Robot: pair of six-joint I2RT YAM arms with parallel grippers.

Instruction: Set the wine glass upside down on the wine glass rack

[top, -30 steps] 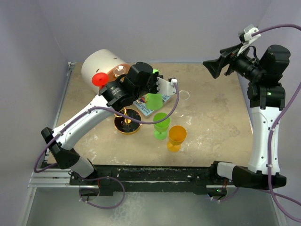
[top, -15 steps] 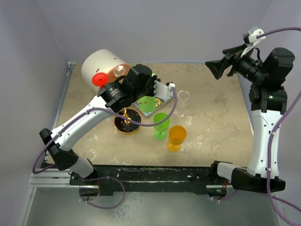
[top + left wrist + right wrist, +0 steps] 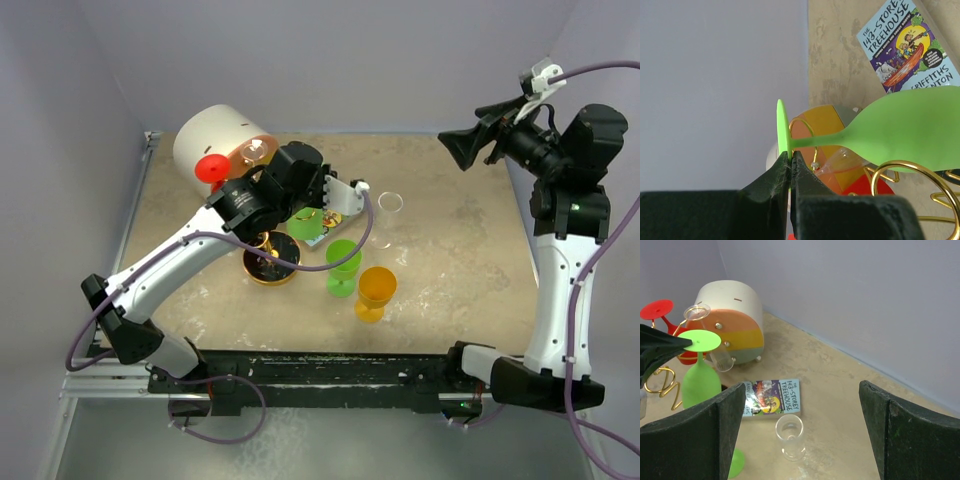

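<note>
Where the overhead view begins at its upper left, a big white drum (image 3: 215,140) lies on its side at the back of the table (image 3: 460,260), with a red glass (image 3: 211,167) just in front of it, foot up.

A little right of that, the left arm reaches in from the lower left. The left gripper (image 3: 790,162) is clamped tight on the thin round foot of the green wine glass (image 3: 900,127), pinching its rim between both fingers.

The wine glass hangs upside down, foot on top and bowl below, near the centre-left of the overhead view (image 3: 305,222). It is among the gold curled arms of the rack (image 3: 900,172). Whether the wine glass touches them cannot be told. The rack's round black, gold-rimmed base (image 3: 270,262) sits just below and left of the wine glass in the overhead view.

A picture book (image 3: 912,45) lies flat on the table behind the wine glass.

Toward the centre, a second green glass (image 3: 343,265) stands upright on the table, and an orange glass (image 3: 376,290) stands just to its lower right. Above them a small clear glass (image 3: 391,202) stands by itself.

At the upper right the right gripper (image 3: 455,148) hangs high over the table's back corner, its fingers spread wide apart and holding nothing.
</note>
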